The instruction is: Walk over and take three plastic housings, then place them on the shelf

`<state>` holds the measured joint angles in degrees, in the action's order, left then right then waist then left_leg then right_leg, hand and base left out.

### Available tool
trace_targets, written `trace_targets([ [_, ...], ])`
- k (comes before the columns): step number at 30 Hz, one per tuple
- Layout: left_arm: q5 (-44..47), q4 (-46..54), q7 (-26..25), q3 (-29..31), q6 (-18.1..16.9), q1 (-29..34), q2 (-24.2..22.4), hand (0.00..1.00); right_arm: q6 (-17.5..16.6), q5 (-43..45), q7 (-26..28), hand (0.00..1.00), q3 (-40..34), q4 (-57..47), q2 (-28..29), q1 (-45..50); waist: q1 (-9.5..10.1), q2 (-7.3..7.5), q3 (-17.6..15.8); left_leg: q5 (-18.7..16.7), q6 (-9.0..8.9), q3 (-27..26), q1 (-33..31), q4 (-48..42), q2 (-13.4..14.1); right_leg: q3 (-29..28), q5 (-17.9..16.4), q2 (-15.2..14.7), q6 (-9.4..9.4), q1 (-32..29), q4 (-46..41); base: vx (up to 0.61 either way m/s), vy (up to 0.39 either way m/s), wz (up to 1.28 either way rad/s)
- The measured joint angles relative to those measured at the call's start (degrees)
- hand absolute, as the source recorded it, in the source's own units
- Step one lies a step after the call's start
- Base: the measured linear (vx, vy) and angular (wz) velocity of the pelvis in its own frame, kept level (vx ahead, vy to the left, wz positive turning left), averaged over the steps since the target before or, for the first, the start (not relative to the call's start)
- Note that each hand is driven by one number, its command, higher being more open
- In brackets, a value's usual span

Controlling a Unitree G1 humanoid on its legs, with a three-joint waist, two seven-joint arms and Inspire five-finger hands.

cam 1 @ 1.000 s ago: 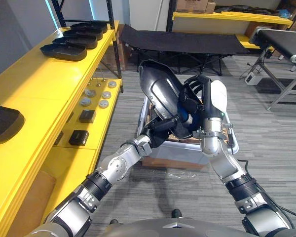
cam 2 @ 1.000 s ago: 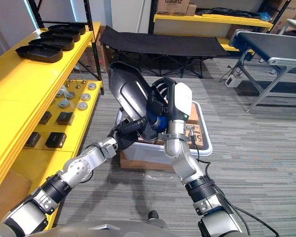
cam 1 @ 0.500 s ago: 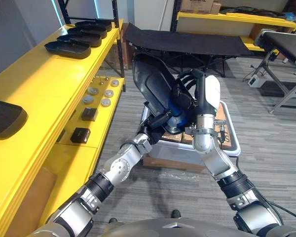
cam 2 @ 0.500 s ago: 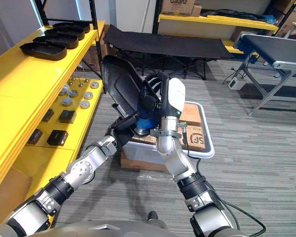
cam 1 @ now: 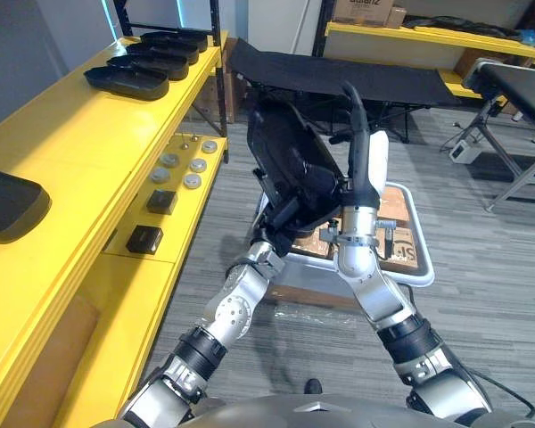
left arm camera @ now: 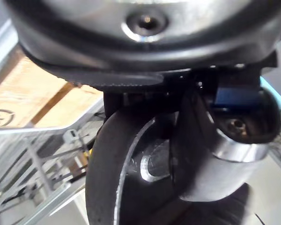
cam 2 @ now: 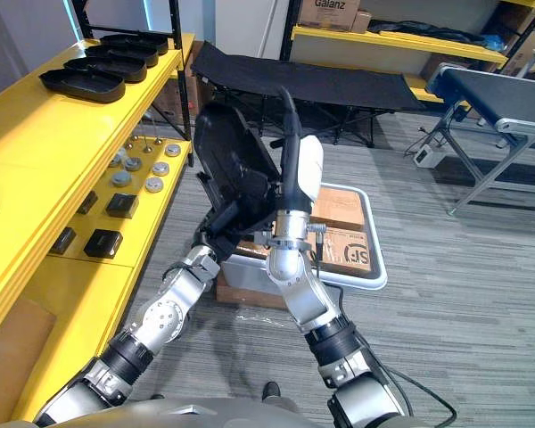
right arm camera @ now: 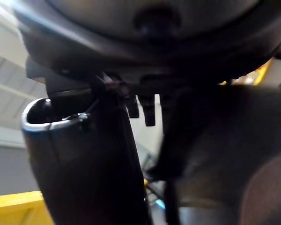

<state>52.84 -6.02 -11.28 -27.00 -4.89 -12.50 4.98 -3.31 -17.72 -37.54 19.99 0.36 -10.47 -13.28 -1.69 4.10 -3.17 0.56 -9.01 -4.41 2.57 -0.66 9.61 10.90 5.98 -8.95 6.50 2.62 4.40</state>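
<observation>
A grey ribbed carpet floor [cam 1: 481, 294] runs beside a smooth yellow shelf [cam 1: 80, 134] at 9 o'clock, with matte black tray-shaped housings [cam 1: 129, 82] in a row at 10 o'clock. At centre, a glossy black oval plastic housing [cam 1: 290, 156] stands tilted above a white plastic crate [cam 1: 419, 267]. The left robot hand [cam 1: 283, 217] curls round its lower end, and the right robot hand [cam 1: 372, 169] holds near-straight fingers open just off its 3 o'clock side.

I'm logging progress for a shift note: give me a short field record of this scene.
held item: black plastic housing, up above the white bin
left robot hand: at the housing's lower end
right robot hand: open, straight fingers just off its side
yellow shelf: four housings at far end, fifth housing nearer
</observation>
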Motion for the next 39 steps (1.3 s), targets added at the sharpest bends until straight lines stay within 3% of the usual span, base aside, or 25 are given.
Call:
trace_targets([
  [5, -18.1, 7.6, -0.8, 1.8, 1.3, 5.9, 0.0, 0.0, 0.2, 4.6, 2.0, 1.0, -2.8, -8.4, 1.8, 8.6, -0.14, -0.11, 0.0, -0.3, -0.06, -0.2, 0.2, 0.0, 0.0, 0.0, -0.1, 0.0, 0.04, -0.1, -0.3, 0.0, 0.0, -0.02],
  [13, -36.8, 11.2, -1.8, 7.2, 1.2, 11.8, -0.7, 0.0, -1.3, 6.4, 5.1, 1.0, -4.0, -9.3, 1.9, 13.1, -0.16, -0.33, 0.0, -0.5, -0.08, -0.4, 0.2, 0.1, 0.0, 0.0, -0.7, 0.0, -0.14, -0.4, -0.6, 0.0, 0.0, -0.01],
  [16, -46.0, 11.2, -5.6, 10.0, 0.9, 13.0, -0.6, 0.0, -1.4, 7.5, 6.2, 1.0, -4.7, -9.4, 2.3, 14.6, -0.05, -0.58, -0.1, -0.5, -0.08, -0.5, 0.0, 0.1, 0.1, -0.1, -0.7, 0.0, -0.08, -0.7, -0.7, 0.0, 0.0, 0.0],
  [21, -62.6, 11.2, -12.4, 10.3, -2.4, 13.5, -0.8, 0.0, -2.9, 16.2, 7.4, 1.0, -5.0, -9.2, 4.3, 15.5, -0.09, -1.22, -0.4, -0.5, -0.08, -0.5, 0.0, 0.2, 0.0, -0.1, -0.5, 0.0, 0.18, -0.8, -0.8, 0.0, 0.0, 0.0],
  [23, -67.6, 11.1, -16.4, 14.3, -2.4, 13.7, -1.4, 0.0, -4.7, 19.6, 7.4, 1.0, -8.7, -9.2, 5.0, 17.0, -0.29, -1.65, -0.4, -0.5, -0.07, -0.5, -0.1, 0.2, 0.0, -0.2, -0.6, 0.0, 0.28, -0.9, -0.8, 0.0, 0.0, -0.02],
  [24, -69.2, 11.1, -20.1, 19.4, -2.4, 14.2, -1.8, 0.0, -6.0, 22.4, 7.3, 1.0, -13.1, -9.2, 5.0, 18.3, -0.63, -2.06, -0.3, -0.5, -0.05, -0.7, -0.1, 0.3, 0.1, -0.3, -0.6, 0.0, 0.3, -1.0, -0.8, 0.0, 0.0, -0.04],
  [28, -69.4, 11.1, -29.3, 28.6, -1.4, 15.4, -1.8, 0.0, -9.9, 27.3, 8.3, 1.0, -20.7, -9.2, 4.3, 21.5, -0.81, -2.55, -0.2, -0.5, -0.05, -1.2, -0.1, 0.7, 0.1, -0.8, -0.6, 0.0, 0.31, -1.5, -0.8, 0.01, 0.009, -0.06],
  [30, -69.5, 11.1, -31.7, 29.9, -0.7, 15.6, -1.7, 0.0, -12.1, 29.7, 11.2, 1.0, -20.6, -9.2, 4.1, 21.8, -0.75, -2.54, -0.2, -0.5, -0.06, -1.3, -0.1, 0.7, 0.1, -0.9, -0.6, 0.0, 0.33, -1.5, -0.8, 0.0, 0.0, 0.0],
  [32, -71.3, 11.1, -31.9, 29.0, -0.3, 15.6, -1.8, 0.0, -14.2, 35.9, 17.5, 1.0, -18.8, -9.8, 4.1, 21.7, -0.5, -2.55, -0.2, -0.5, -0.06, -1.3, -0.1, 0.7, 0.1, -1.0, -0.6, 0.0, 0.34, -1.5, -0.7, 0.0, 0.0, 0.0],
  [33, -71.9, 11.1, -31.7, 27.8, -0.3, 15.7, -1.7, 0.0, -14.8, 41.9, 23.3, 1.0, -17.3, -10.3, 4.0, 21.6, -0.3, -2.59, -0.2, -0.5, -0.06, -1.3, -0.1, 0.7, 0.1, -0.9, -0.5, 0.0, 0.37, -1.5, -0.5, 0.0, 0.0, 0.0],
  [35, -73.4, 11.1, -31.5, 26.0, -0.3, 15.8, -1.8, 0.0, -14.8, 51.2, 32.5, 1.0, -14.5, -10.3, 4.1, 21.5, -0.17, -2.59, -0.2, -0.5, -0.06, -1.3, -0.2, 0.8, 0.0, -0.9, -0.5, 0.0, 0.47, -1.5, -0.3, 0.0, 0.0, 0.0],
  [37, -73.5, 11.0, -31.0, 25.2, -0.4, 16.1, -1.8, 0.0, -14.4, 56.4, 38.4, 1.0, -13.5, -10.3, 4.1, 21.6, -0.22, -2.66, -0.2, -0.5, -0.06, -1.3, -0.2, 0.8, 0.0, -0.9, -0.5, 0.0, 0.48, -1.5, -0.3, 0.0, 0.0, 0.0],
  [39, -73.4, 10.9, -30.6, 25.8, -2.2, 17.1, -1.8, 0.0, -14.5, 56.5, 40.4, 1.0, -14.2, -10.2, 4.2, 21.9, -0.42, -2.67, -0.1, -0.5, -0.06, -1.3, -0.2, 0.8, 0.0, -0.9, -0.5, 0.0, 0.48, -1.5, -0.3, 0.0, 0.0, 0.0],
])
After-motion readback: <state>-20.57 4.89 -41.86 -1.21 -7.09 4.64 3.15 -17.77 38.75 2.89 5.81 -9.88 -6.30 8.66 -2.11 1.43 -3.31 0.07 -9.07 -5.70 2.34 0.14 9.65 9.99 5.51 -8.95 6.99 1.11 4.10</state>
